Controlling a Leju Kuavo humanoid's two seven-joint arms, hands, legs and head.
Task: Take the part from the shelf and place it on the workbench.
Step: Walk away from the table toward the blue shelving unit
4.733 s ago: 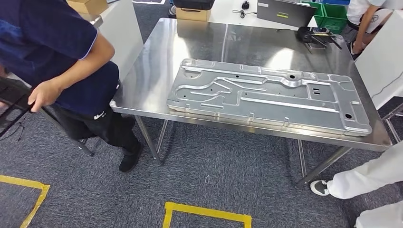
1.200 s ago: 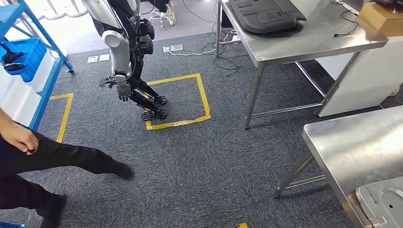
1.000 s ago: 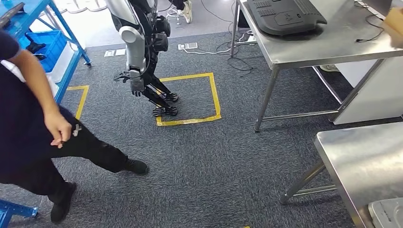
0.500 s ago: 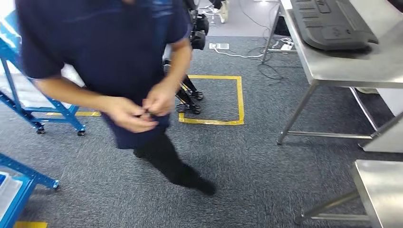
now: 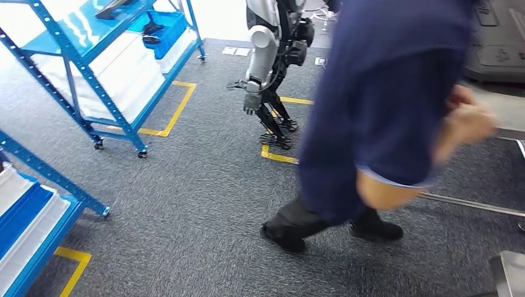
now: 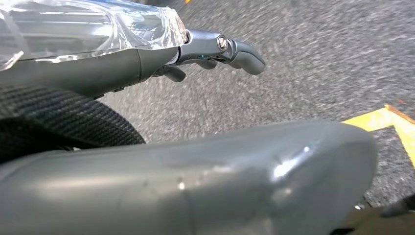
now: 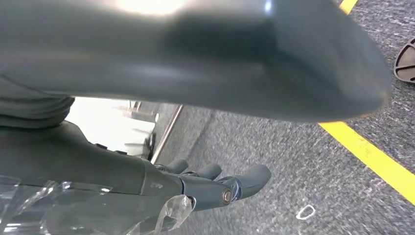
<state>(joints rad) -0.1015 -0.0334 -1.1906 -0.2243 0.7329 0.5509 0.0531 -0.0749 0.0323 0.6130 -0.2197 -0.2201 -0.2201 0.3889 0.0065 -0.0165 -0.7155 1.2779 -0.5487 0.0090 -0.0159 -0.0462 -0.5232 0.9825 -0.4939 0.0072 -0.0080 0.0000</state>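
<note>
I am walking the robot toward the blue shelf [image 5: 117,68], and I judge the task is at its start, because I cannot yet pick out the part; it should be on that shelf, but I cannot tell which level. My left hand [image 6: 215,49] hangs over the grey carpet with the fingers stretched out and slightly apart, holding nothing. My right hand [image 7: 215,183] hangs the same way, its fingers apart and empty, beside a line of yellow floor tape [image 7: 372,156]. The biggest risk I see is the person [image 5: 384,117] in dark blue clothes who crosses just in front of me: if I step forward now, I could hit a leg or an arm. A second robot [image 5: 269,62] stands near a taped square, between me and the far bench [image 5: 501,105], and I could also brush it if I turn too wide. On the shelf, a blue bin [image 5: 164,28] holds some dark object that I cannot identify, and white boxes [image 5: 117,71] sit on the lower level. A second blue rack [image 5: 37,179], close at my left, carries white and blue trays.
</note>
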